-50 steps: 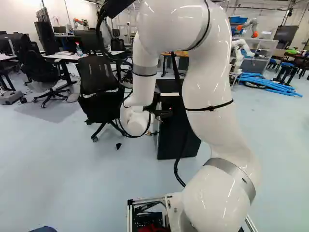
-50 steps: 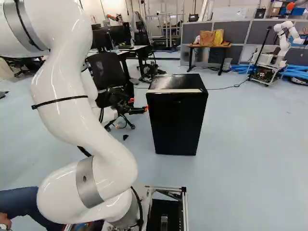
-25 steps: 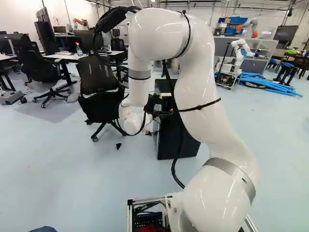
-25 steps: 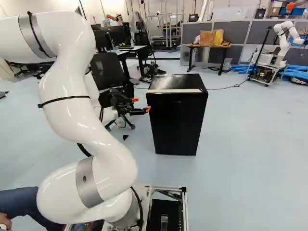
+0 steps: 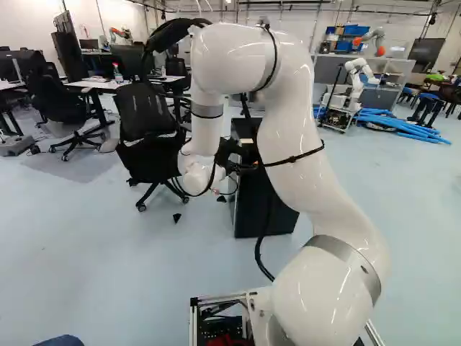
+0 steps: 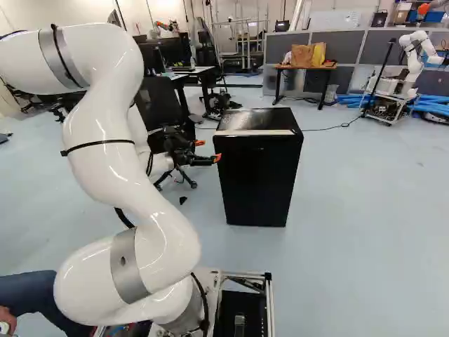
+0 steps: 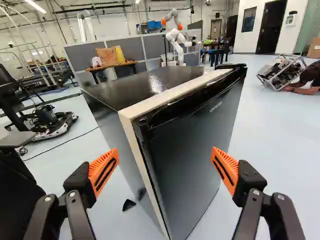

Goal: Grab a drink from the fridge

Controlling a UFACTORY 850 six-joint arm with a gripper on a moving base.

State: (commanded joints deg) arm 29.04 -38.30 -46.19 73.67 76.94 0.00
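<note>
In the right base view my gripper [image 6: 209,150] is at the left side of the small black fridge [image 6: 257,181], with its fingers pointing toward it. The wrist view shows the gripper [image 7: 165,155] open, its orange pads wide apart and nothing held. Ahead of it stands the fridge [image 7: 197,145], one front corner and pale door edge [image 7: 150,104] lying between the fingers' directions. The door looks shut. From these views I cannot tell whether a finger touches the fridge. No drink is visible. The arm partly hides the fridge [image 5: 252,209] in the left base view.
A black office chair [image 5: 148,137] stands left of the fridge, near the arm. One small black piece [image 7: 129,205] lies on the floor by the fridge. Farther back are a table with bags [image 6: 305,68], blue tubes [image 5: 403,126] and another robot [image 6: 414,56].
The arm's raised part has shifted left and down in the left base view, rightward in the right one. My gripper has moved slightly and remains open. Base and fridge have stayed put.
</note>
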